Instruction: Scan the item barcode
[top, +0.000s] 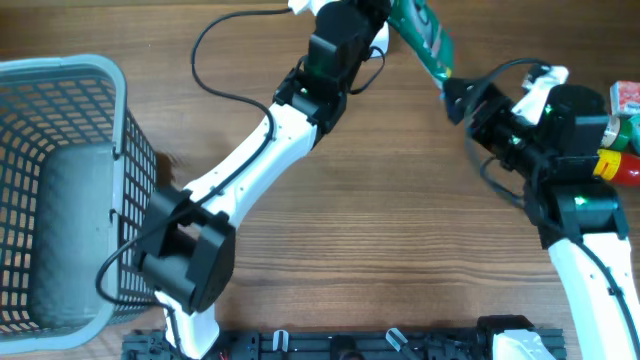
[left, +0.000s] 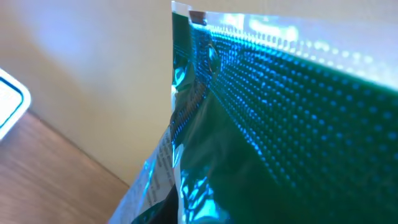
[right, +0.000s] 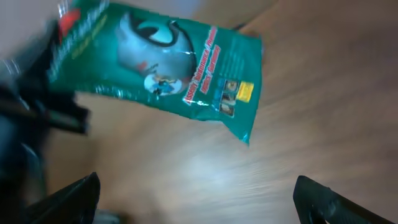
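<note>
Two arms over the wooden worktop (top: 380, 230). Left claw (top: 385, 25) pinched tight on one end of the green pouch (top: 425, 42), pouch tilted and lifted off the wood at the far edge, right of centre. Right claw (top: 453, 100) spread wide, gripping nothing, just beside the pouch's lower corner; printed face of pouch turned toward its wrist camera. Grey basket (top: 60, 68) at far left. Red box (top: 625, 95) and bottles (top: 625, 165) at right edge, beside right arm.

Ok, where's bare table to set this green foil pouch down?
Widest bare wooden table: centre, between the white left arm and the right arm. Also the far-left corner, beyond the grey mesh basket. Crowded: right edge, red carton and red-and-yellow bottle.
</note>
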